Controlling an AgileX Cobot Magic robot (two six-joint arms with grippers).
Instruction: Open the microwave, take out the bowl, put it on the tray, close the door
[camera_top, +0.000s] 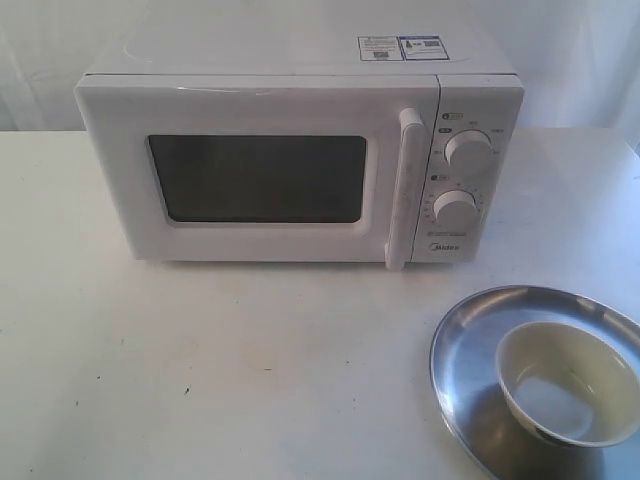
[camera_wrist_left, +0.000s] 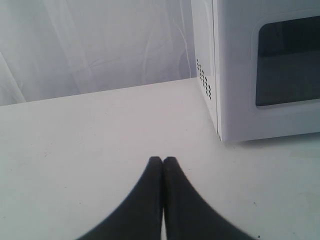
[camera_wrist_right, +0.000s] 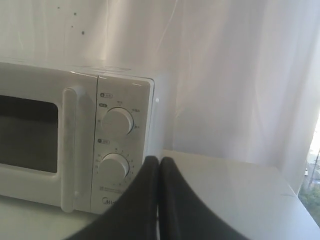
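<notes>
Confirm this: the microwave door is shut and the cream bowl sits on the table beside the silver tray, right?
No. The microwave door is shut, but the cream bowl sits in the silver tray, not beside it, as the exterior view shows.

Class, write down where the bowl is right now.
In the exterior view, the bowl sits on the tray at the lower right, in front of and to the right of the closed microwave.

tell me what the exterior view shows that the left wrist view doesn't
Only the exterior view: the bowl on the tray, the door handle, two dials, the top sticker. Only the left wrist view: the left gripper, shut and empty, and vent holes in the side of the microwave. Both: the microwave, its dark window, the table.
</notes>
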